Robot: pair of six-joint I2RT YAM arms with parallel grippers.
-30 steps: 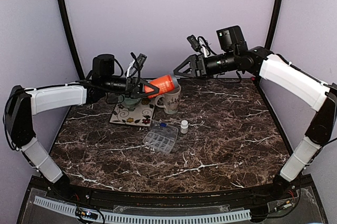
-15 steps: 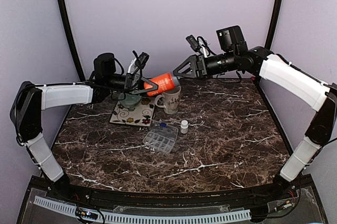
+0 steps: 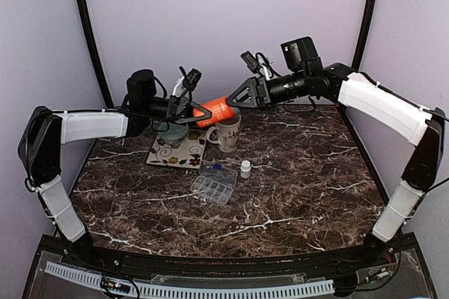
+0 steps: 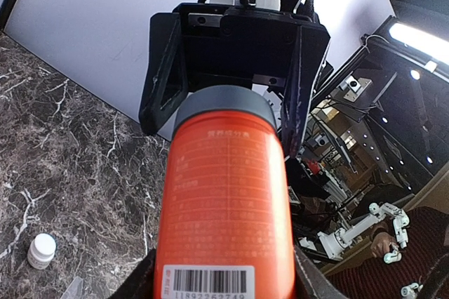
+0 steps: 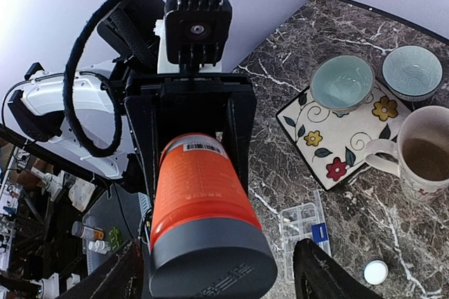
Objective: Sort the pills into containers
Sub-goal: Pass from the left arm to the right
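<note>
One orange bottle | left hand clamped on its body | right hand spread apart, flanking grey cap

Big orange bottle with a white bar-code label, lying on its side up in the air. Bottom end squeezed tight between the left jaws. Grey cap on, poking in between the right jaws, spread wide with one on each side of it. Down on the desk, well below both sets of jaws: a clear pill box with rows of little square pockets. Just beside it, a small white bottle, standing up, white top on.
</note>
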